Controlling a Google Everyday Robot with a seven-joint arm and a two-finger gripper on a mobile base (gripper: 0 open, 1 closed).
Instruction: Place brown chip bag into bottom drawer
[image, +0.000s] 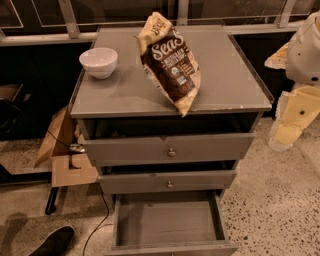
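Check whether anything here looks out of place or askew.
The chip bag lies slanted on the cabinet top, its lower end poking past the front edge. The bottom drawer stands open. The pincer is in view at right, open.

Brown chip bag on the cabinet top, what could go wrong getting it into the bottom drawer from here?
The brown chip bag lies tilted, its lower end past the cabinet top's front edge; a nudge might knock it off. The bottom drawer is open but partly under the upper drawers, so a release too far back could miss. The claw is in view with the arm at right.
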